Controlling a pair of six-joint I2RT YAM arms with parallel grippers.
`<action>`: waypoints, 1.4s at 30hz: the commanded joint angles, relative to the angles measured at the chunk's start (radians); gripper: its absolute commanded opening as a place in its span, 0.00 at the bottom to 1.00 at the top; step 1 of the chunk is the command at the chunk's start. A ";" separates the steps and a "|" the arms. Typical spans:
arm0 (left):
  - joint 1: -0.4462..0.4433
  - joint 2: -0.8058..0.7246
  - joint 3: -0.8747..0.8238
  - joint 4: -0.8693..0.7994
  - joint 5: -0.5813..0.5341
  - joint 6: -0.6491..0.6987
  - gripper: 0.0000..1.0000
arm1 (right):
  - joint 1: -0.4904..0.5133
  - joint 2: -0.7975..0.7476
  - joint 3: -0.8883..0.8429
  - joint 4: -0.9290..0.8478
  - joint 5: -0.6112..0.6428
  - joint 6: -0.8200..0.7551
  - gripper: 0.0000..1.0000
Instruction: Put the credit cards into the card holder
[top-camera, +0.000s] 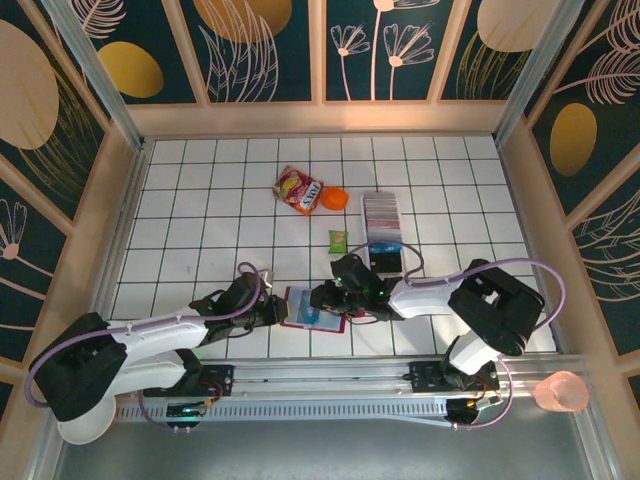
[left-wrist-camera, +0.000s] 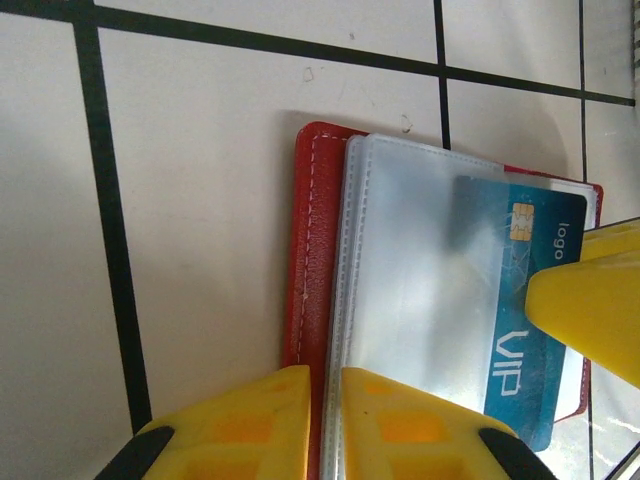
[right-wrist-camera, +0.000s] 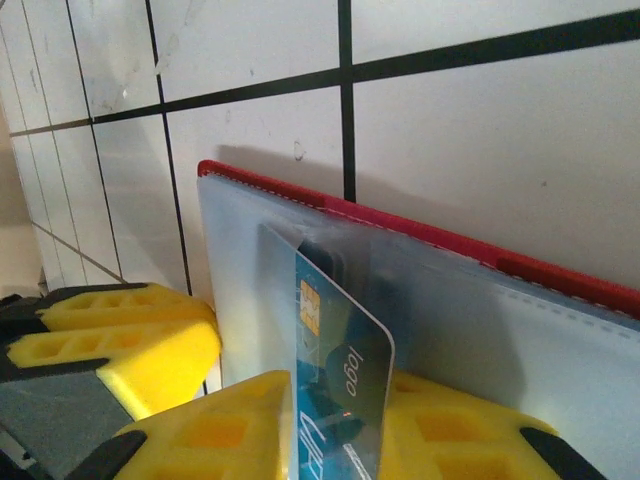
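The red card holder (top-camera: 305, 305) lies open on the white tiles between both arms, its clear inner sleeve facing up. My left gripper (left-wrist-camera: 325, 420) is shut on the holder's left edge, pinching the sleeve's seam next to the red cover (left-wrist-camera: 308, 260). A blue credit card (right-wrist-camera: 345, 370) marked VIP (left-wrist-camera: 530, 320) sits with its far end inside the clear pocket. My right gripper (right-wrist-camera: 340, 420) stands around the card's near end, its jaws slightly parted and the card leaning loosely in the gap. More credit cards (top-camera: 381, 213) are stacked in a long white tray further back.
A red-and-yellow snack packet (top-camera: 298, 189), an orange object (top-camera: 335, 198) and a small green packet (top-camera: 338, 239) lie behind the holder. A dark item (top-camera: 385, 255) sits at the tray's near end. Wooden walls border the tiled floor.
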 joint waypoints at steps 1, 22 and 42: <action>-0.005 -0.011 -0.022 -0.044 -0.007 -0.010 0.16 | 0.008 -0.008 0.053 -0.121 0.050 -0.048 0.31; -0.005 -0.041 -0.033 -0.038 0.006 -0.021 0.15 | 0.075 0.083 0.245 -0.320 0.142 -0.094 0.33; -0.005 -0.049 -0.051 -0.016 0.009 -0.030 0.14 | 0.123 0.087 0.274 -0.383 0.177 -0.072 0.32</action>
